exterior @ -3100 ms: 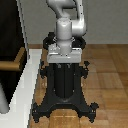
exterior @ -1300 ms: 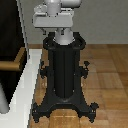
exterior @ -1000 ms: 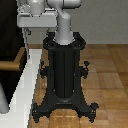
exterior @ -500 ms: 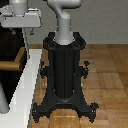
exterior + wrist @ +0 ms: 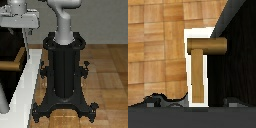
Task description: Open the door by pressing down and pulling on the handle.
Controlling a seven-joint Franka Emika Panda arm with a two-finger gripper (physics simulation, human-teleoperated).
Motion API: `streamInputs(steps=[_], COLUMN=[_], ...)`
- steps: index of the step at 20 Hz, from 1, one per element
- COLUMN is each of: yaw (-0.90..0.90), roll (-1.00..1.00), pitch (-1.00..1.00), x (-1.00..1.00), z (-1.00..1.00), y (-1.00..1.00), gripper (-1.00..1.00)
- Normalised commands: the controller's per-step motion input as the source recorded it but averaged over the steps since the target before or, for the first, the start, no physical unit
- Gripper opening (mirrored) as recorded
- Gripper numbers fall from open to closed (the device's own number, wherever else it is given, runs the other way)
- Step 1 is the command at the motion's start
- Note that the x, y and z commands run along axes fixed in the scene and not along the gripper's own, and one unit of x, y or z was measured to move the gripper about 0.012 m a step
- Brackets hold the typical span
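The door [image 5: 9, 47] is a very dark panel at the exterior view's left edge, set in a white frame [image 5: 27, 82]. Its brass-tan handle [image 5: 14, 64] sticks out from it with a bent elbow. My gripper [image 5: 18, 31] hangs above the handle, pointing down. In the wrist view the handle [image 5: 198, 75] runs as a lever bar from its elbow stub beside the dark door [image 5: 239, 65] toward my gripper [image 5: 195, 102]. The fingertips [image 5: 158, 99] stand wide apart on either side of the lever's end. The gripper is open and holds nothing.
The black ribbed pedestal [image 5: 64, 75] with splayed feet stands mid-scene on the wooden floor [image 5: 107, 75]. A grey pole [image 5: 3, 105] rises at the exterior view's lower left.
The arm has swung from over the pedestal toward the exterior view's left, carrying the gripper to a spot over the door's handle.
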Motion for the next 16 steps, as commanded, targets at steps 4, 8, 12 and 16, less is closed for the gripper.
streamInputs(steps=[4, 8, 12, 16], yaw=[-0.11, 0.0, 0.0, 0.0], roll=[0.0, 0.0, 0.0, 0.0], pitch=[0.0, 0.0, 0.0, 0.0], x=[0.0, 0.5, 0.75, 0.25], z=[0.0, 0.0, 0.0, 0.0], y=[0.0, 0.0, 0.0, -0.25], gripper=[1.0, 1.0, 1.0, 1.0])
